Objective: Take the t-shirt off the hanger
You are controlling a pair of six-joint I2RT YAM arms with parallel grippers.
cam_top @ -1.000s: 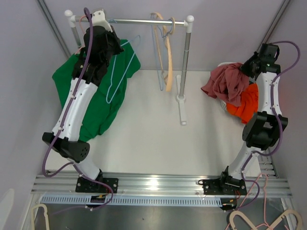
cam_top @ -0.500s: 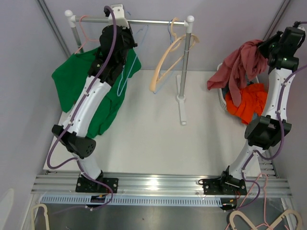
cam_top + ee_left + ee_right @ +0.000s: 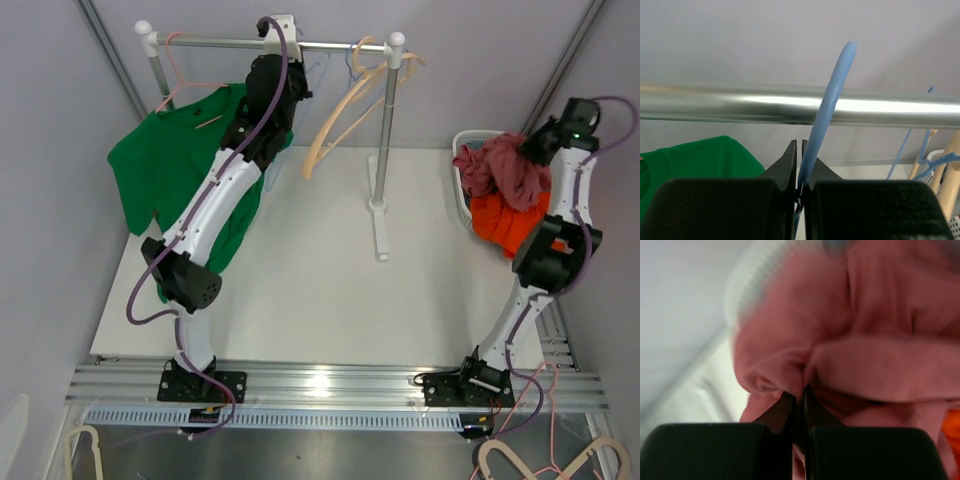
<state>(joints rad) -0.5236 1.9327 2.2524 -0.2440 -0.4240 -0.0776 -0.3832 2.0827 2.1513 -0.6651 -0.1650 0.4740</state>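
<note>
Evidently a stowing step. Top view: left gripper (image 3: 283,38) at the rail (image 3: 220,43); right gripper (image 3: 530,153) low over the basket (image 3: 460,150), pink shirt (image 3: 500,168) bunched under it. Left wrist: jaws pinched tight on the blue hanger (image 3: 827,115), hook across rail. Right wrist: jaws clamped on pink shirt. Next, probably: release both.
</note>
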